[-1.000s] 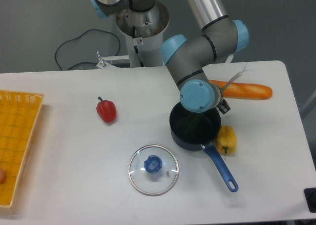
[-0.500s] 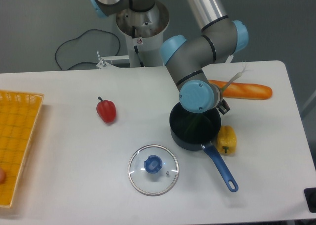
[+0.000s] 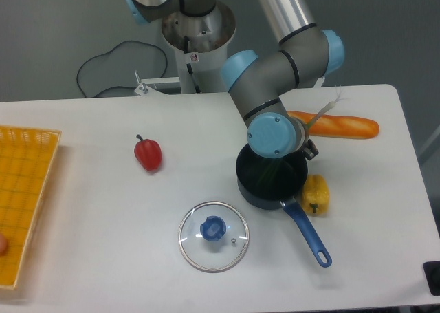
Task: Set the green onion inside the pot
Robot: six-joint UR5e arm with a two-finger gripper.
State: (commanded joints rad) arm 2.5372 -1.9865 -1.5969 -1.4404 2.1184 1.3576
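The white table point(image 3: 103, 210) fills most of the view, and its right edge runs down just past the bread loaf point(image 3: 337, 125). The UR5e arm point(image 3: 282, 65) reaches from its base at the back down over the pot point(image 3: 256, 189), its blue-capped wrist covering the pot's far rim. A small label with a red mark sits on the base column, too small to read.

The gripper point(image 3: 289, 151) is hidden under the wrist, so whether its jaws are spread or clenched cannot be told. The green onion point(image 3: 270, 170) slants across the pot: dark-green stalks lie against the black inside, and the pale tip sticks out up and to the right, over the loaf.

The pot's blue handle points toward the near right. A yellow pepper point(image 3: 315, 194) sits touching or just beside the pot's right wall. The glass lid point(image 3: 214, 235) lies near the pot's left front, the red pepper point(image 3: 148, 153) well apart to the left, and a yellow basket point(image 3: 24, 189) at the left edge.
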